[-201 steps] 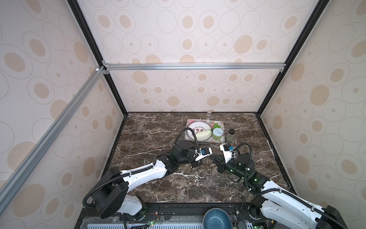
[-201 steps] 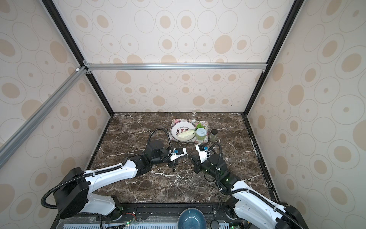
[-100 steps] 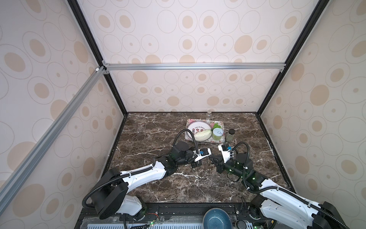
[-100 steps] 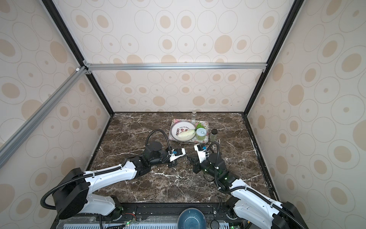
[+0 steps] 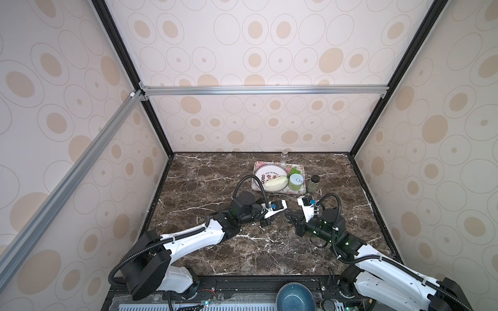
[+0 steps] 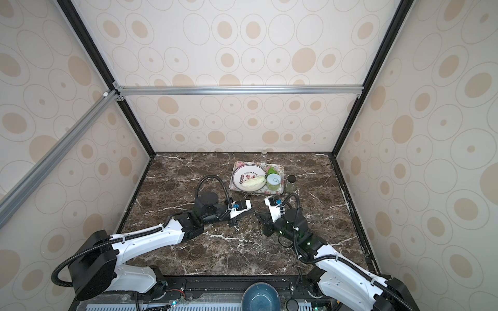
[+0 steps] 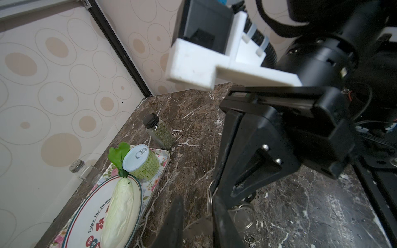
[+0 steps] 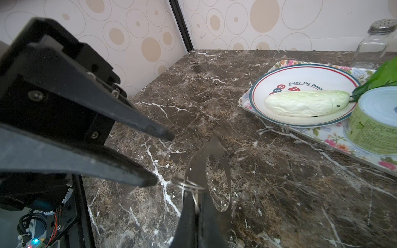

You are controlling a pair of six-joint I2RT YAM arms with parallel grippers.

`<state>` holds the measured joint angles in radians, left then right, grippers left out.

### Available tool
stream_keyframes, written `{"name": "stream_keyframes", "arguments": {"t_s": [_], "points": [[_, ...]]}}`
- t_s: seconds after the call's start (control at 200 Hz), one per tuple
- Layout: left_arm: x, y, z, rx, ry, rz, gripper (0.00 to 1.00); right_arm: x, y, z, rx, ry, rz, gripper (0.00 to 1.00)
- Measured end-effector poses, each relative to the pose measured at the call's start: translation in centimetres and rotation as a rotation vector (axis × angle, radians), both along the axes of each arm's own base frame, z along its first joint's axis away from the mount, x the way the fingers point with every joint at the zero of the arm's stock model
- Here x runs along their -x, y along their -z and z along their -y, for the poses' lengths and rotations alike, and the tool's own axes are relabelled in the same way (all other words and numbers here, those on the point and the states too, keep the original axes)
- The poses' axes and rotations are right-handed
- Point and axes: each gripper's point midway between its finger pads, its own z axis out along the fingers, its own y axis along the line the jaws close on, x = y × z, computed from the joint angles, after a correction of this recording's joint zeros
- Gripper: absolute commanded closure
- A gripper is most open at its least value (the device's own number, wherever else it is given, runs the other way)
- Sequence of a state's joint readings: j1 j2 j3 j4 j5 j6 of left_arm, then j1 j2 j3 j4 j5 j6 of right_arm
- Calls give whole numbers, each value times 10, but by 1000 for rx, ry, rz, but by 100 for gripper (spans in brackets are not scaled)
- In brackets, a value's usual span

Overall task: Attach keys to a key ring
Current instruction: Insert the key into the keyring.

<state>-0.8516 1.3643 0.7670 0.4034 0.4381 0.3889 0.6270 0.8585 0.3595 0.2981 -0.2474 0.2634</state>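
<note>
You can read one legend only: "Enjoy The Mome", in dark letters on the white plate (image 8: pixel 290 74), the rest of the line covered. The red marks beside that line are not legible. The green can (image 8: pixel 374 133) just beside the plate carries print too fine to read.
</note>
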Motion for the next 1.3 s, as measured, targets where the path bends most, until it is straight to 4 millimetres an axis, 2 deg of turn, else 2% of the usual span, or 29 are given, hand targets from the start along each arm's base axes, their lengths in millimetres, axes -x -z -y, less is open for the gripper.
{"name": "stream_keyframes", "arguments": {"t_s": [0.145, 0.31, 0.58, 0.835, 1.295], "points": [[0, 2, -1, -8, 0, -5, 63, 1, -1, 1, 3, -2, 9, 100], [2, 4, -1, -36, 6, -29, 63, 1, 0, 1, 15, -2, 10, 100], [1, -6, 4, -51, 23, -51, 62, 1, 2, 2, 22, 0, 9, 100], [3, 5, 4, -89, 30, -91, 60, 2, -2, 2, 18, 0, 20, 100], [4, 4, 5, -99, 25, -91, 54, 3, -5, 2, 13, -2, 29, 100]]}}
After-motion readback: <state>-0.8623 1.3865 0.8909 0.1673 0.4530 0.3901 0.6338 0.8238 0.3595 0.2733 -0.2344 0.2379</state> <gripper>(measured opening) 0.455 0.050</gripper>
